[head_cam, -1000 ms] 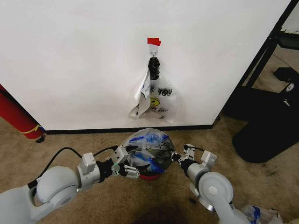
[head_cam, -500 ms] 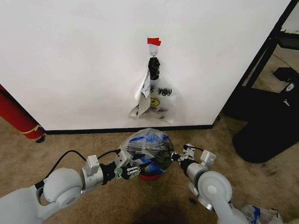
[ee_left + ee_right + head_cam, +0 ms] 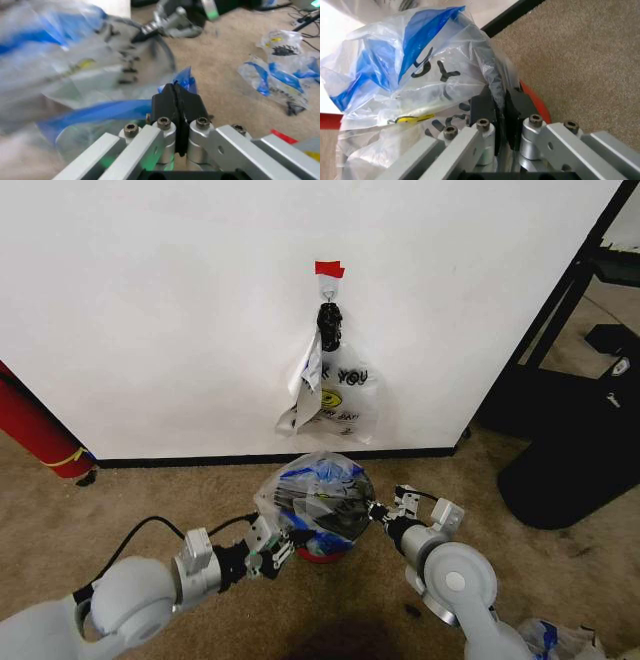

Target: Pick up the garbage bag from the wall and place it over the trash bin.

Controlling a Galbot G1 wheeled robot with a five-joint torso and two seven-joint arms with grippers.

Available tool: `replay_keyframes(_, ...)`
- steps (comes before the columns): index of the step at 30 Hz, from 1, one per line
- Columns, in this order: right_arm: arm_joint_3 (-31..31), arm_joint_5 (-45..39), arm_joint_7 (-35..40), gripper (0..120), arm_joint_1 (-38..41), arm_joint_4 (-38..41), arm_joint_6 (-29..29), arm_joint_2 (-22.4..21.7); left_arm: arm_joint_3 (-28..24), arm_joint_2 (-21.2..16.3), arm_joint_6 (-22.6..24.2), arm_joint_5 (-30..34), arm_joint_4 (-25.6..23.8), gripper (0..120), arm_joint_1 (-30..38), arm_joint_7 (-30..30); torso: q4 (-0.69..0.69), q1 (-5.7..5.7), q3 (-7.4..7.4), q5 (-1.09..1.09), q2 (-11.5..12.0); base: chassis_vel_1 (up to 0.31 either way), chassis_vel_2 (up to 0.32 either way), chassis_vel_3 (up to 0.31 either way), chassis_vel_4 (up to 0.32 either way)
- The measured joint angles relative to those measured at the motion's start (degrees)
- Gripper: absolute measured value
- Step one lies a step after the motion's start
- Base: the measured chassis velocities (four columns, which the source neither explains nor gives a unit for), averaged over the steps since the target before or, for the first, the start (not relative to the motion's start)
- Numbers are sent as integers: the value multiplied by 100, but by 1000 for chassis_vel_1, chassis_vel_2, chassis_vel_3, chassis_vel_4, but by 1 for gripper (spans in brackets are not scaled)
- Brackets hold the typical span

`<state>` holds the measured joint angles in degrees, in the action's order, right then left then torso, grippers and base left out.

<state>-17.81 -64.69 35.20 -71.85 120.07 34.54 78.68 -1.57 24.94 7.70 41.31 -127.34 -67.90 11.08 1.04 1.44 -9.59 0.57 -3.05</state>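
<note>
The thin, light, slippery garbage bag (image 3: 318, 492) is draping over the trash bin (image 3: 318, 554), both the left pincer (image 3: 271, 557) and right pincer (image 3: 384, 513) clamping its crinkly edges on opposite sides of the bin, likely the best hold.

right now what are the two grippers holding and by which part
Both pinch the garbage bag over the trash bin: left gripper on its blue edge, right gripper on its side at the rim.

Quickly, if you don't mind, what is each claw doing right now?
Left claw: closed on the see-through blue-patched plastic garbage bag, at the bin's left side.
Right claw: closed on the garbage bag's right edge.
</note>
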Motion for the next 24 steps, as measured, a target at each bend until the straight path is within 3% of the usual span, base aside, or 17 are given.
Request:
replay_keyframes(6,-50,-143,40,1,88,-28,-89,19,-223,201,-50,-429,253,0,-317,-49,-1,0,0,0,0,0,0,0,0)
replay_keyframes(17,-117,-398,175,1,66,183,6,79,-1082,915,-38,-595,1226,0,373,-300,0,0,0,0,0,0,0,0,0)
replay_keyframes(24,-189,-425,206,1,78,179,20,39,-1283,991,-121,-735,1449,0,324,-431,0,0,0,0,0,0,0,0,0)
